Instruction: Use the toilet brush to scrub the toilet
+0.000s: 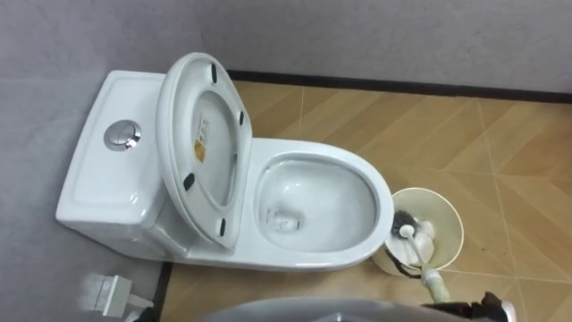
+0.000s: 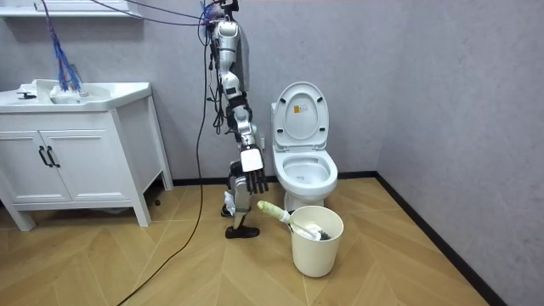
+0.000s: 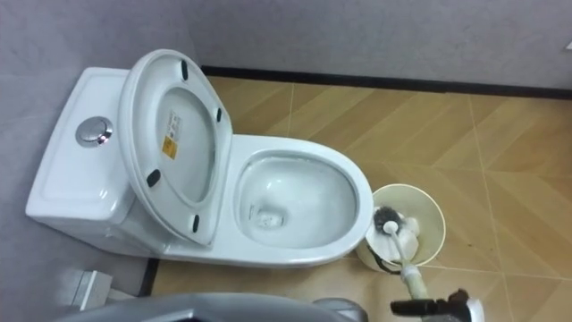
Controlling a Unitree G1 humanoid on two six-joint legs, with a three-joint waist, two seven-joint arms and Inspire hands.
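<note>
While the robot stands side-on to the toilet (image 1: 380, 206), tank to its left and bowl to its right, I judge the job to be at its opening step: fetching the brush. The seat and lid (image 1: 204, 148) are raised against the tank, and the bowl lies open. Just beside the bowl's front end stands a pale bucket (image 1: 447, 213). The brush (image 1: 422, 259) sits in it, bristle head down inside, with the handle slanting up over the rim toward the robot. In the room view the right hand (image 2: 253, 180) hangs near the handle's end, fingers straight and slack, gripping nothing. Next, as I read it, that hand must drop to the handle, close round it and lift the head clear of the rim before swinging it over the bowl. A dark shape (image 3: 433, 307) at the lower edge of the eye views, by the handle's tip, is probably that hand, but it is cut off. How deep the bucket runs below the brush head I cannot make out.
</note>
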